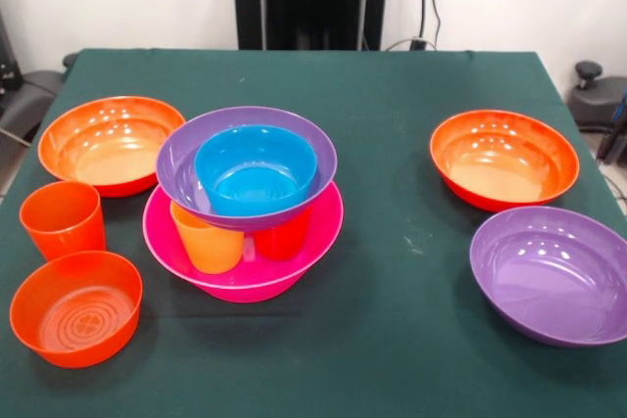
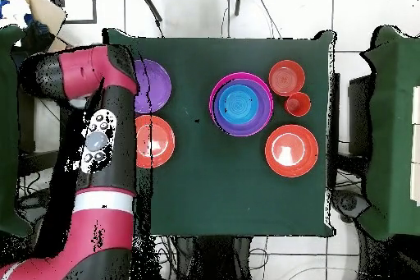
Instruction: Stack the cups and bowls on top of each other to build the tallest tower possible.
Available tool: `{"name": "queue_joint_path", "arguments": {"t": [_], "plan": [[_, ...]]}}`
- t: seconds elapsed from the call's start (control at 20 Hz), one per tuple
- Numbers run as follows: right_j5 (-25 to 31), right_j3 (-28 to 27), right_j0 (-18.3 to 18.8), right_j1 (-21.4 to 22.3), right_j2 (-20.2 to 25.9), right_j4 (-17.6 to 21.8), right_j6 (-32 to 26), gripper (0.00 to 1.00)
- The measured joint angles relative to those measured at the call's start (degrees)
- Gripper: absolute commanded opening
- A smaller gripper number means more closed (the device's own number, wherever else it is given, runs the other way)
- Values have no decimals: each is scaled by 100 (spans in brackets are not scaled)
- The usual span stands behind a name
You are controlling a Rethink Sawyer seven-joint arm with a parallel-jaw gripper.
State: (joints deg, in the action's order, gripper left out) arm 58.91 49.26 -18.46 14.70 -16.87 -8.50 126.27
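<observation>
A: Item one, gripper?
B: It shows in neither view, so whether it is released or clenched cannot be told. Only the red arm (image 2: 102,153) is recorded, in the overhead view. It rises along the table's edge, well apart from the pink bowl (image 1: 323,224), then bends over at the top.

A: Item two, the tower?
B: The pink bowl is the base, on the green table (image 1: 392,340). A lighter orange cup (image 1: 208,239) and a red cup (image 1: 282,239) stand inside it. A purple bowl (image 1: 176,168) sits on top of them, with the small blue bowl (image 1: 255,168) nested inside.

A: Loose stock?
B: In the front view, three items lie picture-left of the pink bowl:
- an upright orange cup (image 1: 62,219) just beside it
- the small orange bowl (image 1: 75,307) nearer the camera
- a wide orange bowl (image 1: 110,144) farther back

Picture-right of the pink bowl, and well apart from it, are a second wide orange bowl (image 1: 504,159) and a second purple bowl (image 1: 554,271).

A: Differences between views?
B: Only the front view shows the two cups under the purple bowl. From overhead the tower reads as rings of pink, purple and blue. Only the overhead view shows the arm, which covers part of the second purple bowl.
</observation>
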Motion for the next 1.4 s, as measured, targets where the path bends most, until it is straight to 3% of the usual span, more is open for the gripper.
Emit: {"name": "queue_joint_path", "arguments": {"t": [0.65, 1.4], "plan": [[-946, 911, -501, 109, -100, -89, 0, 100], [-1225, 998, -495, -315, -355, -91, 0, 100]]}}
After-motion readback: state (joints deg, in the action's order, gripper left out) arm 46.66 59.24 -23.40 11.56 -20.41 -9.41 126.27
